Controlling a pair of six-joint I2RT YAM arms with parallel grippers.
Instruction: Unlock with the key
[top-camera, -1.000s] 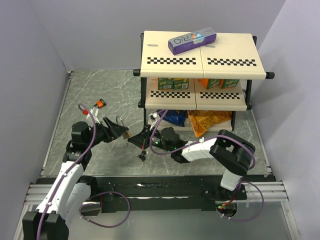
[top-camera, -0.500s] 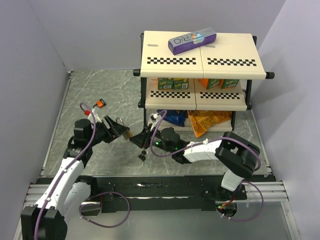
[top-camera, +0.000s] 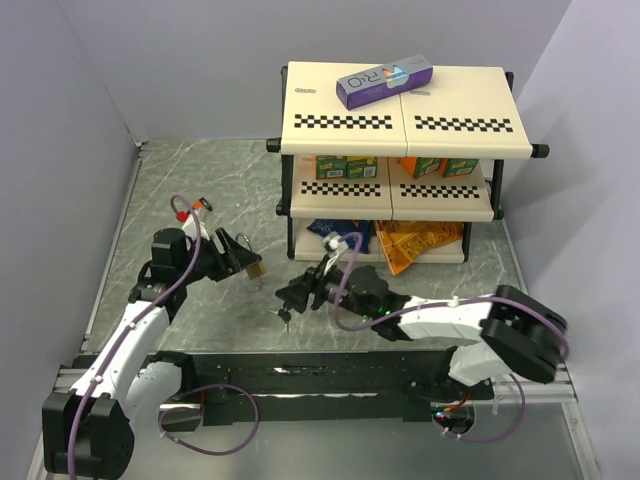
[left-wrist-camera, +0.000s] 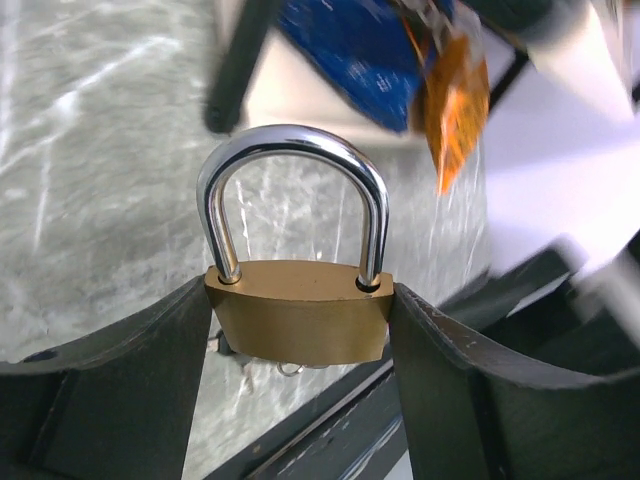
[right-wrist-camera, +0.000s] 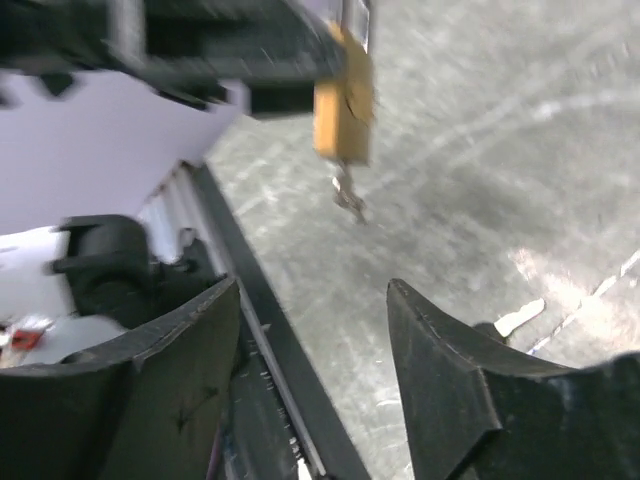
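My left gripper (left-wrist-camera: 300, 300) is shut on a brass padlock (left-wrist-camera: 298, 325) and holds it off the table by the body, its silver shackle closed. From above the padlock (top-camera: 254, 268) sits at the left gripper (top-camera: 243, 262) tips. My right gripper (right-wrist-camera: 315, 285) is open and empty, a short way from the padlock (right-wrist-camera: 342, 120). In the top view the right gripper (top-camera: 287, 294) is just right of the lock. A tiny dark key (top-camera: 283, 317) lies on the table below it. A small metal bit (right-wrist-camera: 348, 195) shows under the lock body; I cannot tell whether it sits in the keyhole.
A three-tier rack with cream checkered shelves (top-camera: 400, 120) stands at the back, a purple box (top-camera: 385, 82) on top and snack bags (top-camera: 415, 245) beneath. A small orange-and-black item (top-camera: 203, 204) lies at the far left. A black rail (top-camera: 300, 365) runs along the near edge.
My right gripper has gone from shut to open and drawn back a little to the right of the padlock. The left gripper has kept its hold and shifted slightly down.
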